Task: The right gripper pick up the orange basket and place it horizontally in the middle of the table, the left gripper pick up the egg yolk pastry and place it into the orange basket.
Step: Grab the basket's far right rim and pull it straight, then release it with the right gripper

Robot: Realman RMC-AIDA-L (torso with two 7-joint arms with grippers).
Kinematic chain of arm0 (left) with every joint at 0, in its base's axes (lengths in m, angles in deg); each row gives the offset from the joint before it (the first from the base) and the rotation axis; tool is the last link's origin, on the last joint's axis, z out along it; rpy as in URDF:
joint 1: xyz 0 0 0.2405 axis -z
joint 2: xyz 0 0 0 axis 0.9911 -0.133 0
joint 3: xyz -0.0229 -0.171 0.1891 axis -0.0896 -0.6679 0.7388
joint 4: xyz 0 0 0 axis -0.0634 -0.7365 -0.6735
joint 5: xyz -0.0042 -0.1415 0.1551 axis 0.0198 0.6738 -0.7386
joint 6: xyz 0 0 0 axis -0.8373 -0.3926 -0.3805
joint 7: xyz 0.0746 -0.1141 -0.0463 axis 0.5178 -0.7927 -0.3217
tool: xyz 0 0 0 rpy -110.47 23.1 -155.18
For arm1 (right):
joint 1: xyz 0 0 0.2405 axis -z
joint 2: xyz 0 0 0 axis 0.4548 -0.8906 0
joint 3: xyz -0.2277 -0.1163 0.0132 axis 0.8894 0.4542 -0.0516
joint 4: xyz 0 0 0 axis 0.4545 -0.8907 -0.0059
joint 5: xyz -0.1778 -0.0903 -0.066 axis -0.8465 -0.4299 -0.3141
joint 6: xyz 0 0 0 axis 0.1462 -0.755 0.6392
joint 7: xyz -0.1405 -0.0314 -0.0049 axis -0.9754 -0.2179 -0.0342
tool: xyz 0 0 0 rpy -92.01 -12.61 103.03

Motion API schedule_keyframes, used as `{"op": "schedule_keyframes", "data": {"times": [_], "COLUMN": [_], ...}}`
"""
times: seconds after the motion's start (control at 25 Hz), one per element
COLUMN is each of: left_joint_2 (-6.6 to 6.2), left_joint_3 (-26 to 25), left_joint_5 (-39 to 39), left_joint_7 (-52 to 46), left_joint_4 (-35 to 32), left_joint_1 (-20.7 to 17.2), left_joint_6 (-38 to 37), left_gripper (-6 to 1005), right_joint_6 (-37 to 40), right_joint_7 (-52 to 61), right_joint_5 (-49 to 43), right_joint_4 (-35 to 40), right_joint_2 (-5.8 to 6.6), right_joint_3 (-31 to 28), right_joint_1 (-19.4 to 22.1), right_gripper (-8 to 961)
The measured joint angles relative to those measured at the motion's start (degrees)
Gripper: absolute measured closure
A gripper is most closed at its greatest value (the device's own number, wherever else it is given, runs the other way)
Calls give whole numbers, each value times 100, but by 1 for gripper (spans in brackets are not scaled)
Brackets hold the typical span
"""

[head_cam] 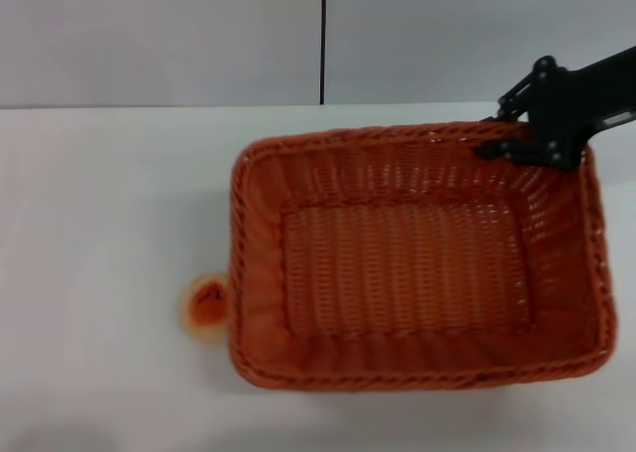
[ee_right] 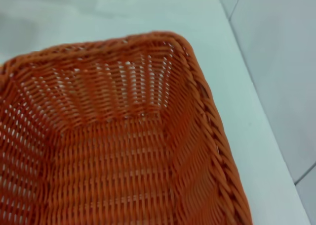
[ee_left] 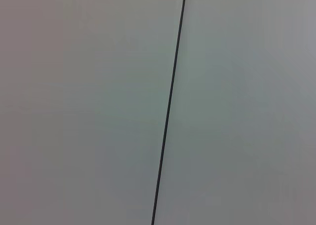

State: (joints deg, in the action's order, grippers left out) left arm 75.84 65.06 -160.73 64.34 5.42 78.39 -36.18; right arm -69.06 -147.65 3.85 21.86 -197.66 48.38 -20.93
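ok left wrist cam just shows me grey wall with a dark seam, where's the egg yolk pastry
observer: the egg yolk pastry is on the table, outside the orange basket, close by its left wall near the front corner.
operator: is the basket lying across
observer: yes, its long side runs across, roughly mid-table, and nothing is inside it.
operator: and the right claw
observer: the right claw is at the basket's far right corner, at the rim. the left claw shows in no view.
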Motion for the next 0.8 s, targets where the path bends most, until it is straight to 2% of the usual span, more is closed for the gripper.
{"op": "schedule_keyframes", "data": {"times": [0.2, 0.32, 0.36, 0.44, 0.8], "left_joint_2": [7, 3, 2, 2, -1], "left_joint_3": [7, 8, 8, 8, 8], "left_joint_5": [-44, -54, -58, -63, -108], "left_joint_7": [0, 0, 0, 0, 0], "left_joint_4": [0, -16, -26, -30, -45], "left_joint_1": [-6, -7, 0, 5, -25], "left_joint_6": [-53, -88, -96, -99, -131], "left_gripper": [230, 230, 230, 230, 230], "right_joint_6": [298, 350, 363, 367, 536], "right_joint_7": [-79, -102, -130, -144, -234], "right_joint_5": [179, 186, 156, 130, 115], "right_joint_4": [-535, -594, -599, -624, -764], "right_joint_2": [-68, -176, -255, -303, -328], "right_joint_3": [-15, 21, 41, 46, 194], "right_joint_1": [-25, -4, 17, 25, 41], "right_gripper": [758, 748, 745, 738, 709]}}
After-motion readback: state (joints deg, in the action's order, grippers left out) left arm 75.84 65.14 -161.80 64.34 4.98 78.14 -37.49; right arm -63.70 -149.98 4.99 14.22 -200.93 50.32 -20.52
